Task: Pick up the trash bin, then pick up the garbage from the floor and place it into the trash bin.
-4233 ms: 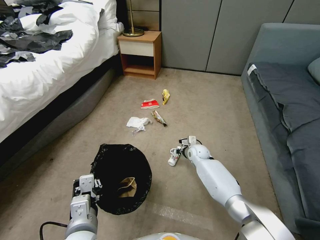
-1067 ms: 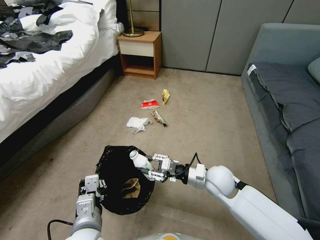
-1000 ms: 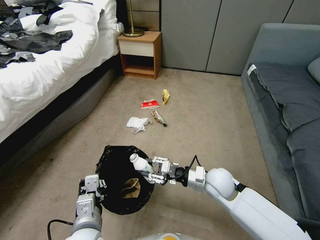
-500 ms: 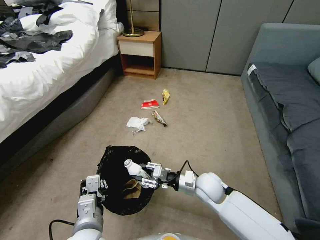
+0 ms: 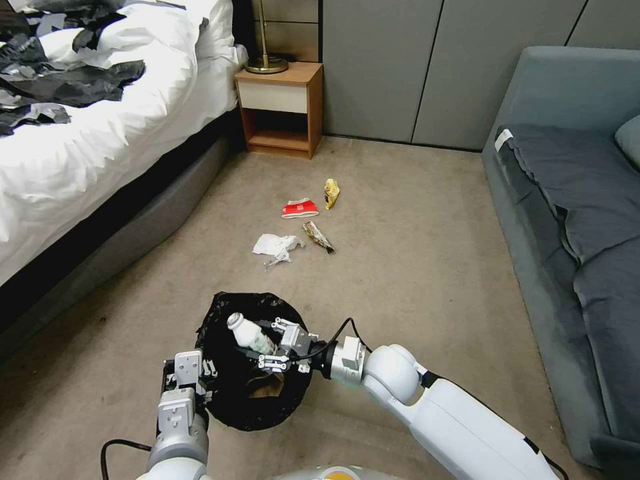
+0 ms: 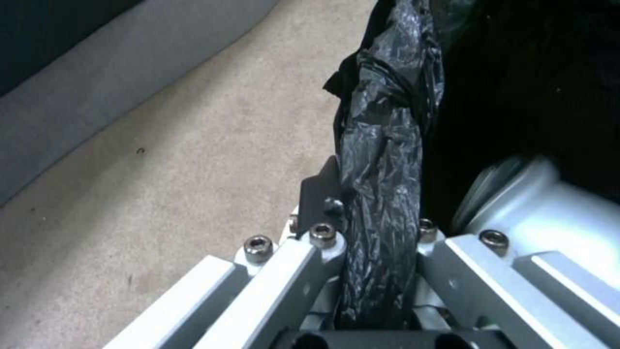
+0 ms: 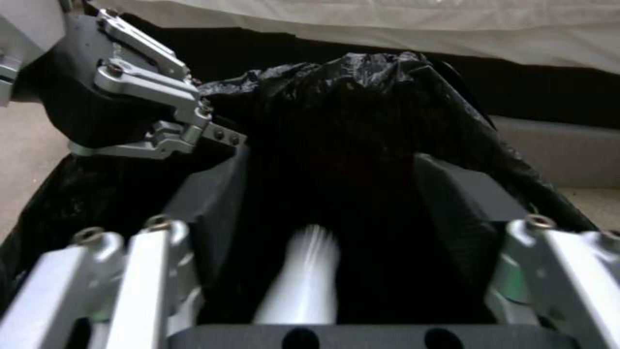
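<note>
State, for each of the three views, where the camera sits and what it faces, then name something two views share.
Head: high, looking down at the carpet; both arms show.
Left wrist: behind the left gripper, clamped on the trash bin rim.
Right wrist: behind the right gripper, facing into the bin.
Shared: the small white bottle.

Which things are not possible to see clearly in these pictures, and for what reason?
- Brown paper bag, head view: mostly hidden in the trash bin under the right gripper.
- Small white bottle, right wrist view: blurred streak between the fingers; label unreadable.
- Trash bin's white wall: covered by the black bag that the left gripper clamps.
- Printing on the red-and-white packet and yellow snack wrapper, head view: too small.
</note>
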### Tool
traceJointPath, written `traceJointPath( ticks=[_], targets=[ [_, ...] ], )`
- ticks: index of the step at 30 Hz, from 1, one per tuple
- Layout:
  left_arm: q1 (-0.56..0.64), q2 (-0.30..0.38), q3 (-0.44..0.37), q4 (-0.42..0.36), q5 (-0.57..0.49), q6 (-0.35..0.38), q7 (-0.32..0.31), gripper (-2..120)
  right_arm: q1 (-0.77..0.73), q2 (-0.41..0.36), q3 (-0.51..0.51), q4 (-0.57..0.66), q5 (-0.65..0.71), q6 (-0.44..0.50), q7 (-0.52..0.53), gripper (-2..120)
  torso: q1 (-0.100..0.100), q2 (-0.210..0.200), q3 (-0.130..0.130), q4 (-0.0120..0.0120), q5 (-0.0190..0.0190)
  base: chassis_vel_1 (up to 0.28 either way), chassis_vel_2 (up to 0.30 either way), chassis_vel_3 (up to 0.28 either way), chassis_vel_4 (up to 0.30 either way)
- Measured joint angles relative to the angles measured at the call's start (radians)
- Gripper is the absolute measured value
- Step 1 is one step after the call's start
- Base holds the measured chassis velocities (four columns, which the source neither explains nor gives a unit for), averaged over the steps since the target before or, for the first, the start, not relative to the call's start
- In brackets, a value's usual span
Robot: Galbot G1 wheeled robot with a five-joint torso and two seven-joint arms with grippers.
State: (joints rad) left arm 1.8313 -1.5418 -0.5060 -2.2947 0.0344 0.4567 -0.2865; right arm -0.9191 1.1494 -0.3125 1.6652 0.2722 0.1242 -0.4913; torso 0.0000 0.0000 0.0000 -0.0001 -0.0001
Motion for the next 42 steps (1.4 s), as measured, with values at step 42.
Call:
traceJointPath(
  ticks=[42],
  targets=[
    [-0.019, 0.018, -0.029, -0.015, -0.025, -0.001, 0.008, 2, -0.550, 0.111, 0.537, 0.505, -0.087, 0.081, 0.428, 100, 0.000, 0.000, 0.000, 0.0001, 0.0001, 0.000, 0.000, 0.000, 0.000]
  ],
)
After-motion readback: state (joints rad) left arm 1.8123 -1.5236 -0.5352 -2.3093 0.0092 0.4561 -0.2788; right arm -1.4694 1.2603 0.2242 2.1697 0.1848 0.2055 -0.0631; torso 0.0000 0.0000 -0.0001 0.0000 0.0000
